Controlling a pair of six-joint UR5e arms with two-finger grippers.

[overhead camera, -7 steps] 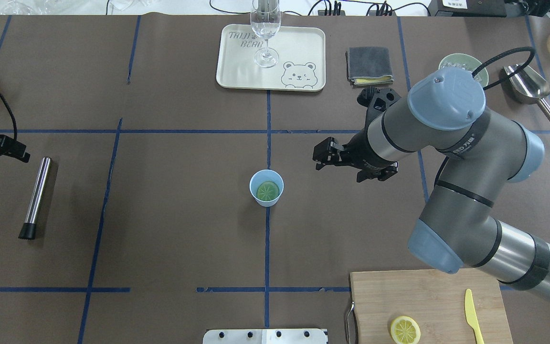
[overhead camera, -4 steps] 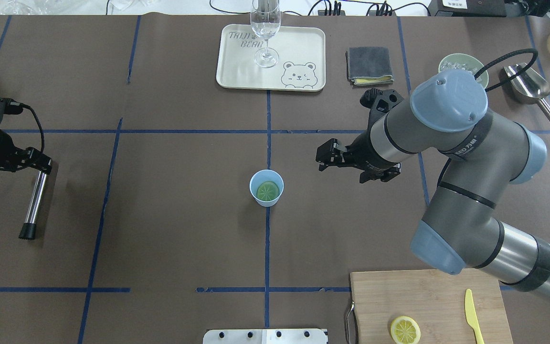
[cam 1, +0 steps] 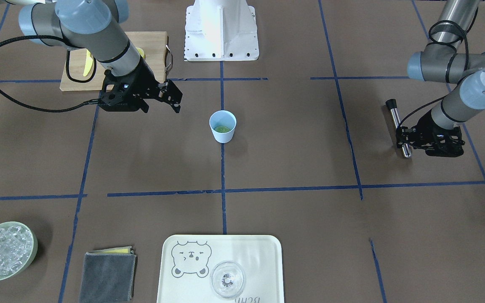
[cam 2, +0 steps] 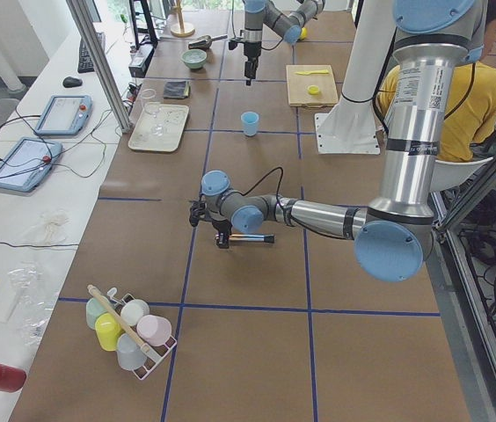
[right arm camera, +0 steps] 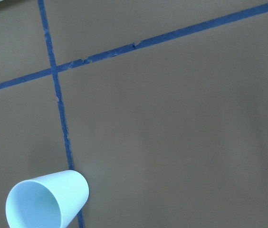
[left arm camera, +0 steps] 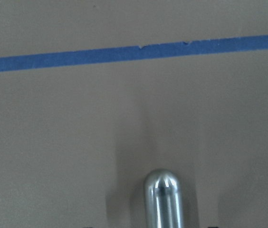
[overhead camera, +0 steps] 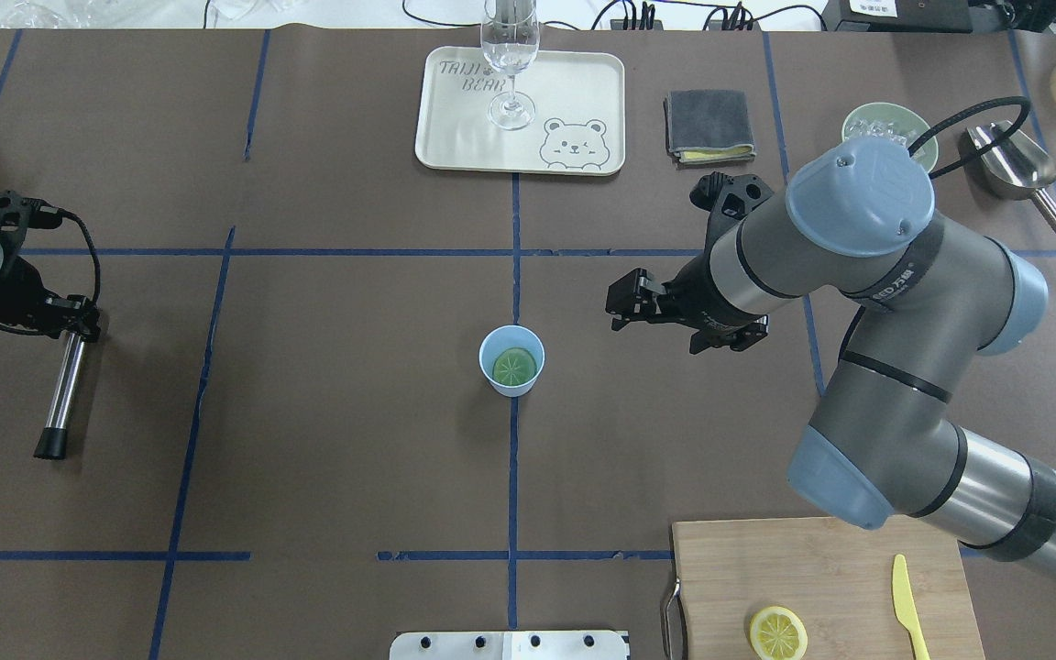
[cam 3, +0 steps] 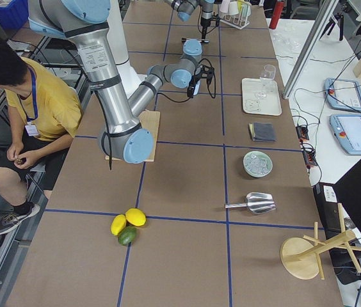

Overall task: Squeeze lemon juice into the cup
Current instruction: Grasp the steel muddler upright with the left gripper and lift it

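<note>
The light-blue cup stands upright at the table's centre, on a blue tape line. A green lime slice lies flat inside it. The slice also shows in the front-facing view. The right wrist view shows the cup at the bottom left, with the slice hidden. My right gripper is open and empty, hovering to the cup's right. My left gripper is low over the top end of a steel muddler. Its jaws look open on either side of that end.
A lemon slice and a yellow knife lie on the wooden board at front right. A bear tray with a wine glass, a grey cloth, an ice bowl and a scoop line the far edge.
My left arm has come in from the left, and its gripper has dropped onto the muddler's top end. My right gripper has stayed almost still beside the cup.
</note>
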